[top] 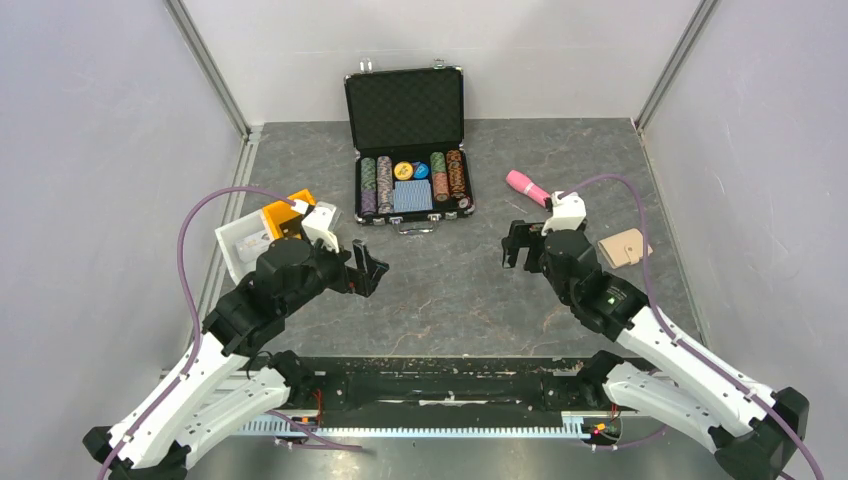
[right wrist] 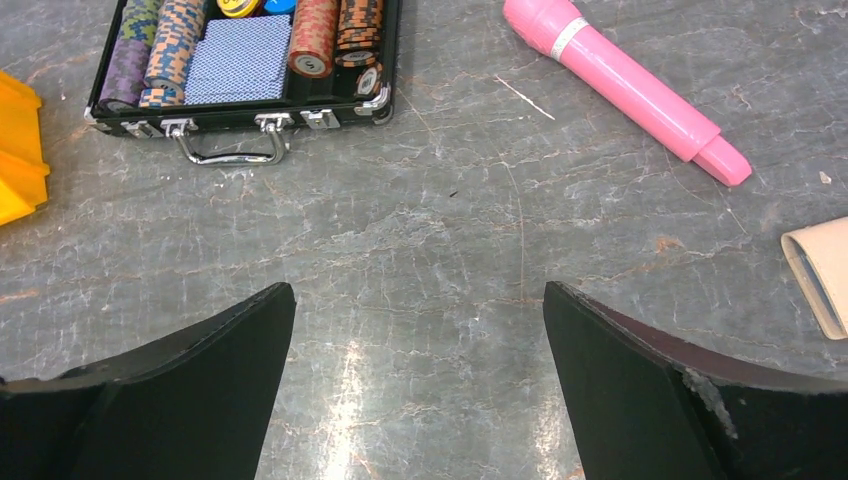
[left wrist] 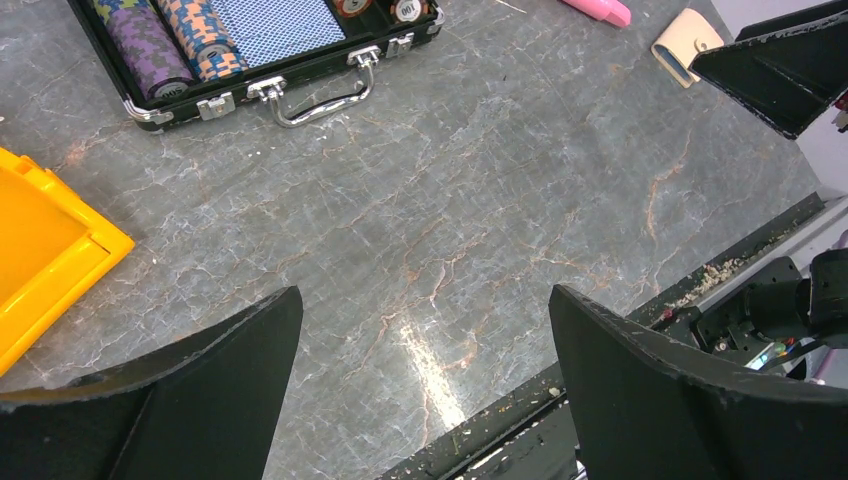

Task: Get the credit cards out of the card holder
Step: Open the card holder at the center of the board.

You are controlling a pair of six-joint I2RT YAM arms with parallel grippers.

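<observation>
Right claw: the right claw hangs well above the table with its jaws spread wide and nothing between them.
Left claw: the left claw is also wide open and empty, well above the table's left half.
Card holder: the tan card holder lies flat on the table just to the right of the right arm's wrist. The right wrist view shows only its edge, with a blue-grey inside; no cards can be made out.
Step in hand: judging by this, the reach toward the holder; nothing is gripped and no card is out yet.
Next move: the right claw probably has to swing to its right and pinch a thin, flat thing, with the left claw likely needed to steady it.
Table: grey stone-patterned top, glossy, with glare beneath both claws.
Other things: an open chip case at the back, a pink flashlight near the holder, a yellow bin on the left.
Room: pale plain walls with metal corner posts.
</observation>
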